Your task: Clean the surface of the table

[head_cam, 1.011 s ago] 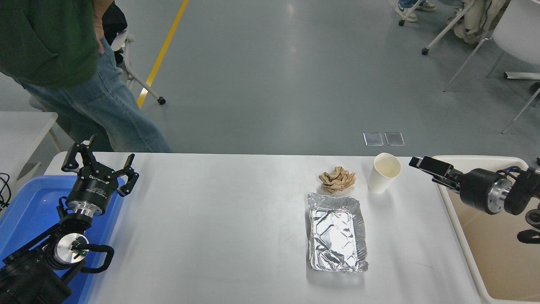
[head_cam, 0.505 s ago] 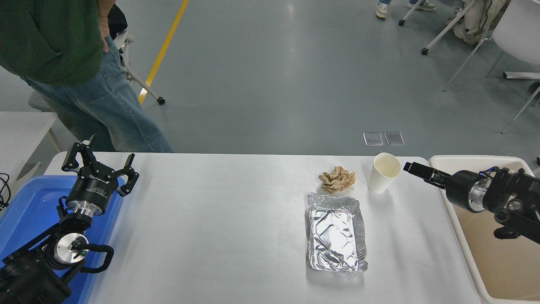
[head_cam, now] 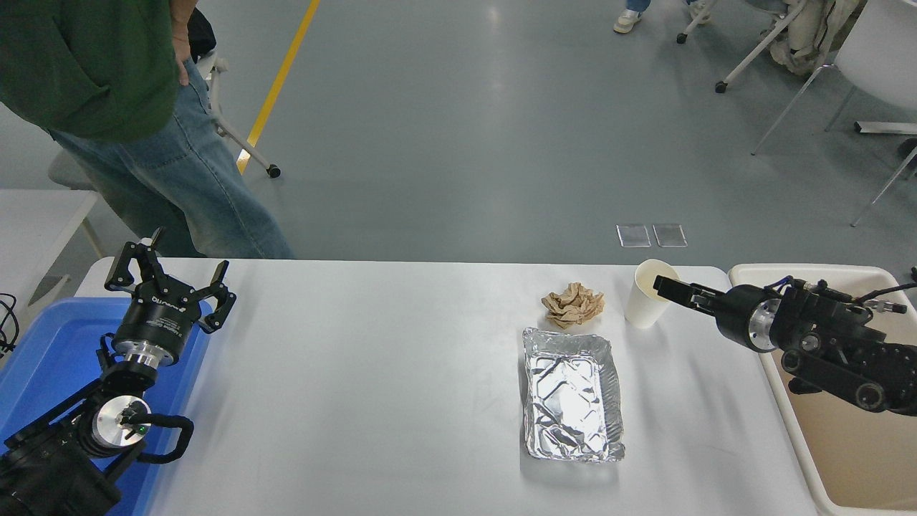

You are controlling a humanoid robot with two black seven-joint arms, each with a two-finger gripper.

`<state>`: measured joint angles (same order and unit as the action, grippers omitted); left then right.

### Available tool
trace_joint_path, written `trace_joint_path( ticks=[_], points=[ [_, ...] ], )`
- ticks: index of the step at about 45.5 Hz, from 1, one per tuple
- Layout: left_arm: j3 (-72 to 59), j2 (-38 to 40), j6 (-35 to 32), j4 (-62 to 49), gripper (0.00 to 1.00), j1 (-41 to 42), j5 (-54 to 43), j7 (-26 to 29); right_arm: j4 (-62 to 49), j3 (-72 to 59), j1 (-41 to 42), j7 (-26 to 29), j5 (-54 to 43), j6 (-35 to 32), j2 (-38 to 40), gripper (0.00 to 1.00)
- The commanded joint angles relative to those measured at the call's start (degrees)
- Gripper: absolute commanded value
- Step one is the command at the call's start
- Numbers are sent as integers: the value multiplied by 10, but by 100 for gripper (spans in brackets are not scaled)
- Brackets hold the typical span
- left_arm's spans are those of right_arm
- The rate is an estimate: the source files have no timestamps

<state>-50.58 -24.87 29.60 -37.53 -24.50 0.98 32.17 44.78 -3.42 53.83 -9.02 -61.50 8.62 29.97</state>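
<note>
Grey floor beyond | white bench (head_cam: 372, 373) spans the view, carrying cup (head_cam: 647, 304), crumpled paper (head_cam: 572, 304), foil tray (head_cam: 571, 394) | right claw (head_cam: 663, 287) at cup's rim, grip state unclear | left claw (head_cam: 169, 276) spread wide over blue bin (head_cam: 43, 351)

The large white rectangular tabletop (head_cam: 372, 373), smooth and matte with rounded far corners, carries three things, all on its right half. A crumpled rectangular tray of silver aluminium foil (head_cam: 572, 394) lies with its long side running away from the camera. Just beyond its far edge sits a crumpled wad of brown paper (head_cam: 572, 304). To the right of the wad, close beside it, a white paper cup (head_cam: 647, 294) stands upright near the far right corner
</note>
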Motion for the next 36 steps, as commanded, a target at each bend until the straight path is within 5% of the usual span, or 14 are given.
trace_joint_path(
  ticks=[1, 36],
  points=[
    [0, 0, 1, 0, 99, 0, 0, 0, -57, -17, 12, 1, 1, 5, -40, 99],
    [0, 0, 2, 0, 99, 1, 0, 0, -263, -128, 12, -2, 2, 43, -165, 99]
  ],
)
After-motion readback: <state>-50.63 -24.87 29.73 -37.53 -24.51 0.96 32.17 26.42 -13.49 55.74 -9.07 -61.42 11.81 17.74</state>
